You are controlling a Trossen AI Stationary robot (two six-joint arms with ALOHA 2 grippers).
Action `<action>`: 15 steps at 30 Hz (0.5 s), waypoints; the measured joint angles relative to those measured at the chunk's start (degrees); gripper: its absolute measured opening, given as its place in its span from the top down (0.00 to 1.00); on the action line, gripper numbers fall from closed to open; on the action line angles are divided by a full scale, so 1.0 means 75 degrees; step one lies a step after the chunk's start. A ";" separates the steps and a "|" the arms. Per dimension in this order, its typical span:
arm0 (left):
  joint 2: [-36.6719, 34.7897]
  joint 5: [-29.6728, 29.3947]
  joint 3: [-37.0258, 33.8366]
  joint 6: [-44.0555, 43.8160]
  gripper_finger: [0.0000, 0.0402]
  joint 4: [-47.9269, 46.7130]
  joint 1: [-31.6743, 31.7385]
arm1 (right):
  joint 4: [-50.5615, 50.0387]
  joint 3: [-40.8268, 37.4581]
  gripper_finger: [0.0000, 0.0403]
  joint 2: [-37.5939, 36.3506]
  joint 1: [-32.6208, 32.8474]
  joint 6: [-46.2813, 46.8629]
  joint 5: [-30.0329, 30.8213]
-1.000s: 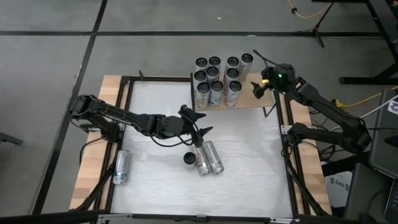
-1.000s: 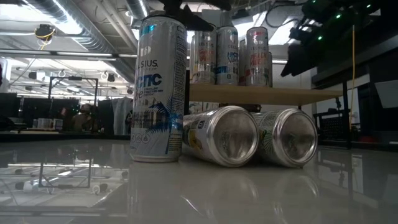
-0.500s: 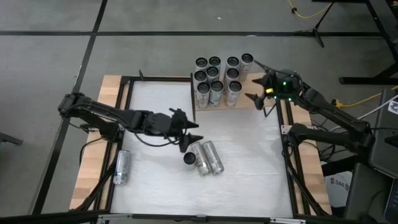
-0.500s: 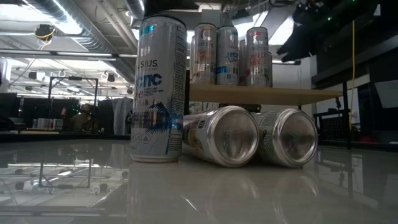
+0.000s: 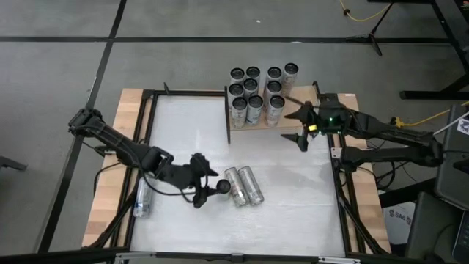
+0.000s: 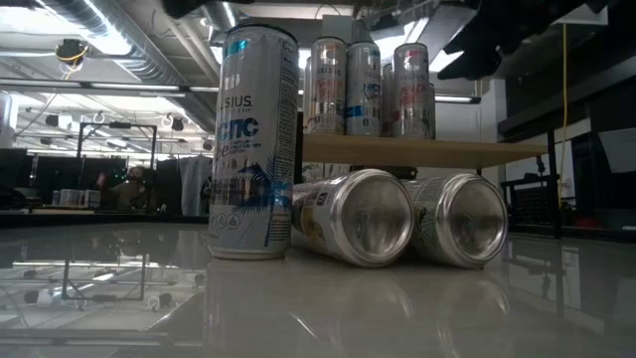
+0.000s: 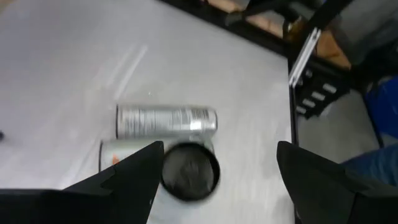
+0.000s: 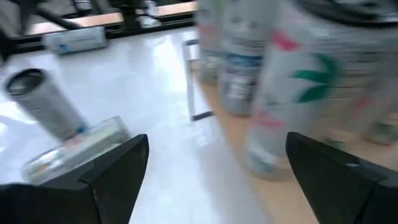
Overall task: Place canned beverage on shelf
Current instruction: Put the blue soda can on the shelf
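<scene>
White tabletop point(image 5: 293, 198) lay nearest, and on it 1 upright can point(image 5: 223, 187) stood beside 2 cans lying side by side point(image 5: 244, 185). The left gripper point(image 5: 207, 188) had dropped back from above the lying pair and now hung well above the table, just beside the upright can on the side away from them. Its fingers were spread, and the left wrist view showed the dark can top ahead between them with a clear gap only on the right, so nothing was gripped. That looked like the line-up for the next pick, not yet a grasp. A 4th can point(image 5: 141, 198) lay well apart at the table's left edge, partly under the left arm.

Farther back, the right gripper point(image 5: 296, 126) had come off the shelf point(image 6: 427, 151) and hung over the table by its right front corner, fingers wide and empty. About 10 cans point(image 5: 255, 88) stood upright on the board, so its last delivery seemed finished and the arm looked to be clearing out.

From table height, both grippers were cut off at the upper edge, and the front cans hid the rows behind them. Can labels in the right wrist view were smeared and unreadable.
</scene>
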 joint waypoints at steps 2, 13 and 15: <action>0.0035 -0.0012 0.0000 -0.0068 0.24 -0.0271 -0.0191 | 0.0003 0.0000 0.08 0.0000 0.0340 0.0196 -0.0003; 0.0080 -0.0831 0.0000 -0.0076 0.24 -0.1453 -0.0702 | 0.0003 0.0000 0.08 0.0012 0.1989 0.1580 -0.0266; 0.0133 -0.0982 0.0000 -0.0074 0.24 -0.1459 -0.0683 | 0.0003 0.0000 0.08 0.0012 0.2261 0.1594 -0.0643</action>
